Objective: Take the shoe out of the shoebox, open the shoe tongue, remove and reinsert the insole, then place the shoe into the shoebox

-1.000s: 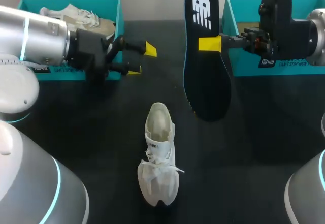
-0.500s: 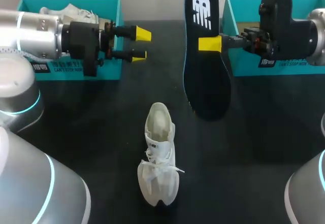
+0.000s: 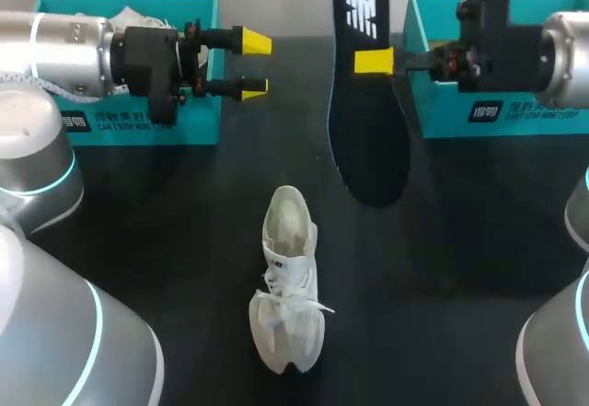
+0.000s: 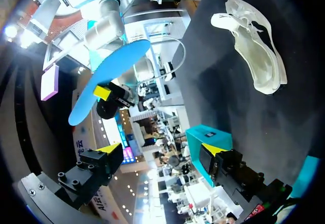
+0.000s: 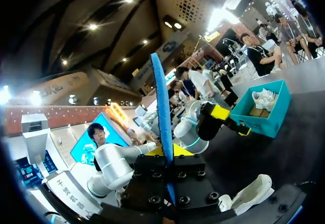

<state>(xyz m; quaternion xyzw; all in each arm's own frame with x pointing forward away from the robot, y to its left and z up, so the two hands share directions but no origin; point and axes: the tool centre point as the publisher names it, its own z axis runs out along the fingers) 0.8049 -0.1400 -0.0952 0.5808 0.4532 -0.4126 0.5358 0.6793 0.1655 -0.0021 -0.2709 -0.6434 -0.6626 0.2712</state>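
The white shoe (image 3: 287,282) lies on the black table (image 3: 166,240), toe toward the robot. Beyond it to its right, the right gripper (image 3: 373,60) is clenched on the dark insole (image 3: 368,130), held upright. Beyond the shoe to its left, the left gripper (image 3: 253,63) hangs released, its 2 fingers apart and empty

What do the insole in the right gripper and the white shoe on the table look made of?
Flat dark insole, blue underneath: likely foam under matte fabric; thin, holding its shape. White lace-up shoe: probably knit or mesh, matte, soft-looking upper.

Insole (image 3: 368,121) top cropped; left shoebox (image 3: 201,122) partly hidden.
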